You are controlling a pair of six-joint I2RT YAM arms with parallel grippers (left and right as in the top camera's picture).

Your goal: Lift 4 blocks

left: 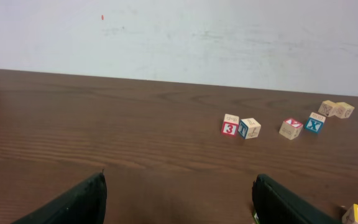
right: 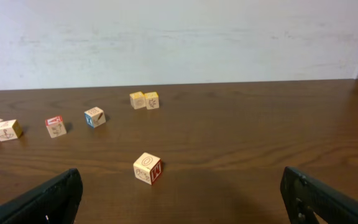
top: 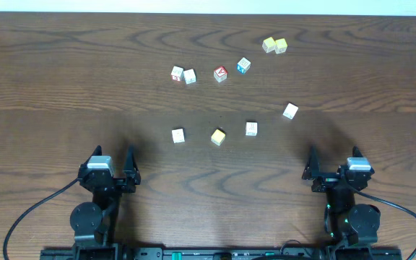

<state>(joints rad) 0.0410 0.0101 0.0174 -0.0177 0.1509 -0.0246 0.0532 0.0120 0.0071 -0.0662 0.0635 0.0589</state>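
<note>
Blocks lie mid-way across the table (top: 49,87): left white block (top: 178,135), yellow block (top: 218,136), middle white block (top: 251,128), right white block (top: 290,110), farther back. Probably light, rigid, smooth wood; pinch opposite flat faces. Left claw (top: 113,155) and right claw (top: 333,157) stand apart, empty, at the near edge

- The left hand (top: 114,153) and the right hand (top: 334,155) sit at the near edge of the table (top: 49,87), well apart.
- Beyond and between them, three blocks lie in a row, none touching: the left block (top: 178,135), the middle block (top: 218,136) and the right block (top: 251,128).
- The fourth block (top: 290,110) lies alone, further right and a little farther back.
- Behind that row, from left to right, are a touching cube pair (top: 178,73), a single cube (top: 220,74) and a lone cube (top: 243,66).
- The far pair (top: 269,45) lies farthest back, to the right, its two cubes side by side and touching.
</note>
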